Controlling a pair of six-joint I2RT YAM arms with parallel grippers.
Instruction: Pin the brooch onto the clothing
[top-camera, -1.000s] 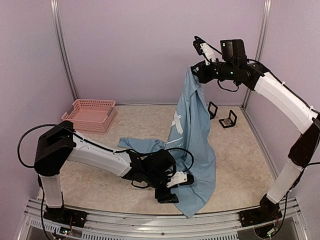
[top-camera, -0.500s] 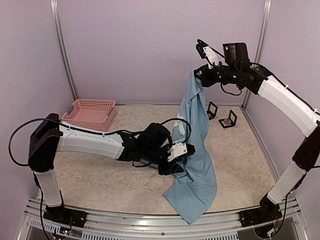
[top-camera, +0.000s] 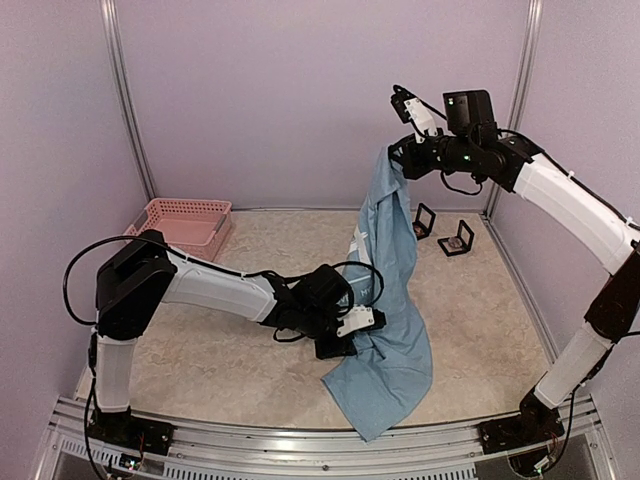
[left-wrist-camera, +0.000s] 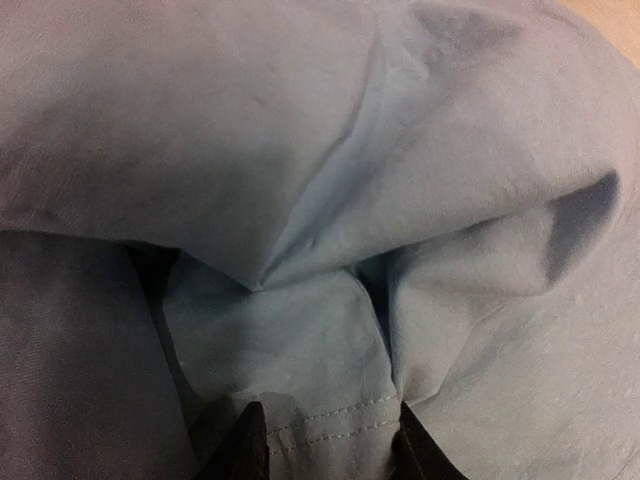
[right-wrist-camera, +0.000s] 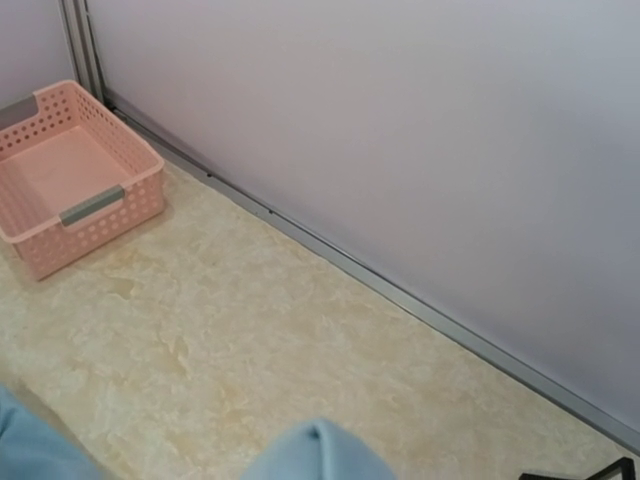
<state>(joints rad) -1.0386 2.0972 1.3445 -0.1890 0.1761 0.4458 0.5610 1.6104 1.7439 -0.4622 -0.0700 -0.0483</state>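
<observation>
Right gripper (top-camera: 402, 158), closed, holds the light blue T-shirt (top-camera: 390, 290) aloft by one edge. The cloth hangs down to the table (top-camera: 200, 370), its white print (top-camera: 357, 243) illegible. Left gripper (left-wrist-camera: 330, 432): a stitched hem lies between the fingers (left-wrist-camera: 250, 445); whether it is pinched cannot be told.

High at rear right, in the right jaws: top of the clothing (top-camera: 392, 270), trailing down onto the worktop (top-camera: 500, 330) front centre; a fold between the left jaws; rear left, a basket (top-camera: 175, 245); behind and right of the clothing, a small case (top-camera: 425, 221), a second case (top-camera: 458, 240) just right.
</observation>
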